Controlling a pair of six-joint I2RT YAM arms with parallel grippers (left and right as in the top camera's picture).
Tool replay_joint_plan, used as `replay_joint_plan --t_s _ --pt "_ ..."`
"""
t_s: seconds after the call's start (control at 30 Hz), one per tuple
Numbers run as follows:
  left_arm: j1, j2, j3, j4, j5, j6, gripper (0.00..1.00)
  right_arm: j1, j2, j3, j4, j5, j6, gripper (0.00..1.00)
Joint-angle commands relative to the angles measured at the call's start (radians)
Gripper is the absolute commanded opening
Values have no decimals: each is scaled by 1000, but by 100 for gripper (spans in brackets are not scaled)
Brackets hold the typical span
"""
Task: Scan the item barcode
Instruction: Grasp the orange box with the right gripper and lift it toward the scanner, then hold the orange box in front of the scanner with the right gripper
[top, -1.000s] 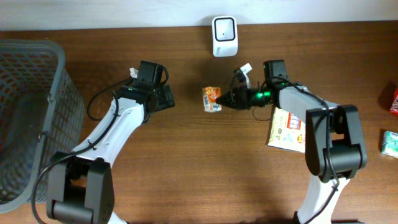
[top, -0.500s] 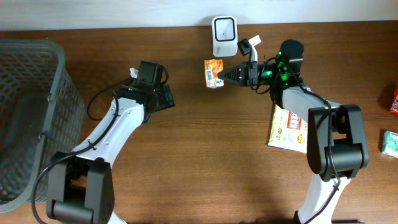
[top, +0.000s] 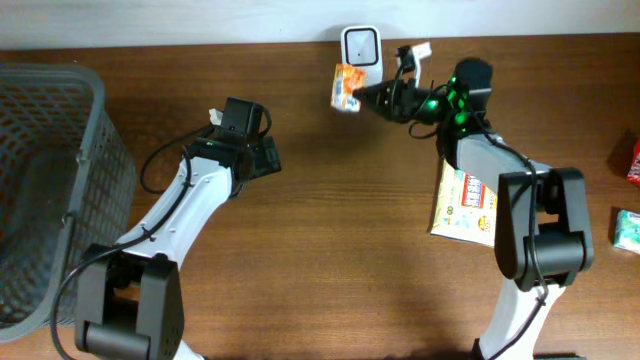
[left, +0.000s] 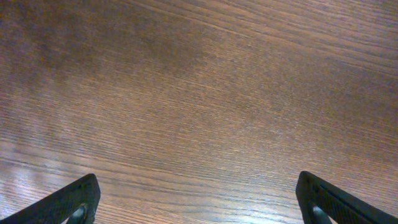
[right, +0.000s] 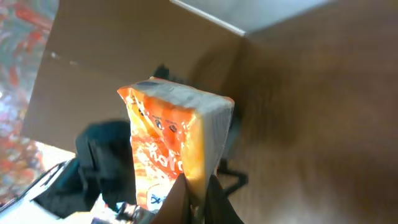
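The right arm (top: 482, 156) stretches toward the far edge of the surface (top: 330, 260), its wrist lifted and pointing left. Its jaws are clamped on an orange snack packet (top: 346, 87), pinching it by one edge; in the wrist view the packet (right: 177, 140) stands upright above the jaw tips, printed face showing. The packet hangs just to the left of the white scanner (top: 361, 45) that stands against the back wall; whether the two touch is hard to tell from above. The left arm (top: 195, 195) bends in from the near-left, its wrist low over bare wood well left of the packet. Its jaws are spread wide with nothing between them, and only their dark tips show in the wrist view's lower corners.

A yellow-and-white flat pack (top: 463, 206) lies partly beneath the right arm. A grey mesh basket (top: 92, 130) sits at the left edge. At the far right lie a red item (top: 634, 163) and a green-and-white one (top: 628, 230). The surface is dark brown wood grain, with a pale wall behind.
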Motion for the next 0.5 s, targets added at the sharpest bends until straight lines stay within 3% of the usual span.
replay_joint_plan --t_s 0.0,0.13,0.2,0.23,0.27,0.33,0.4,0.47 --pt "-4 -15 -1 -3 -11 13 99 -8 -8 105 -105 153 -98 4" --pt "-5 -15 -1 -3 -11 13 99 -27 -8 283 -763 535 -483 4" --pt "-3 -15 -1 -3 -11 13 99 -17 -8 487 -1168 881 -788 4" --pt "-3 -15 -1 -3 -11 13 99 -2 -8 537 -1257 1081 -879 4" --pt "-3 -15 -1 -3 -11 13 99 34 -8 549 -1268 1353 -1031 4" --pt "-3 -15 -1 -3 -11 13 99 90 3 549 -1220 1567 -1343 4" --pt "-3 -15 -1 -3 -11 13 99 168 36 549 -1068 1602 -1775 4" --pt "-4 -15 -1 -3 -11 13 99 211 69 549 -904 1590 -1892 4"
